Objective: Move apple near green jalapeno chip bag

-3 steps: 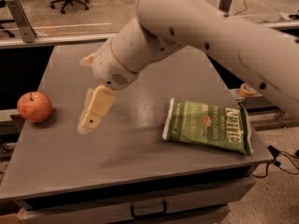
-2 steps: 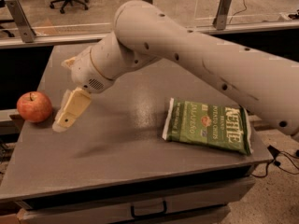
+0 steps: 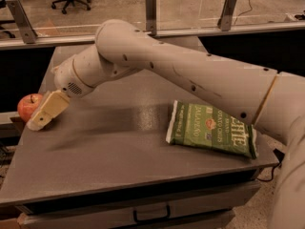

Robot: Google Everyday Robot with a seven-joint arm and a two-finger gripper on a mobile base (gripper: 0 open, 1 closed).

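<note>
- I see the gripper low over the left edge of the table, its beige tip angled down and to the left.
- From this view I cannot tell whether the gripper is open or closed, or whether it has hold of anything.
- The apple sits at the far left edge of the table, upright with its short stem on top. The gripper is right beside it and covers its right side, so I cannot say for sure that they touch.
- The green jalapeno chip bag lies flat on the right part of the table, near the front right corner, with its white lettering facing up.
- The apple and the bag are well apart, with a wide stretch of bare grey tabletop between them.
- The arm comes in from the right and passes above the bag without touching it.
- Behind the table I see a glass barrier on metal posts.
- A drawer handle shows under the front edge.
</note>
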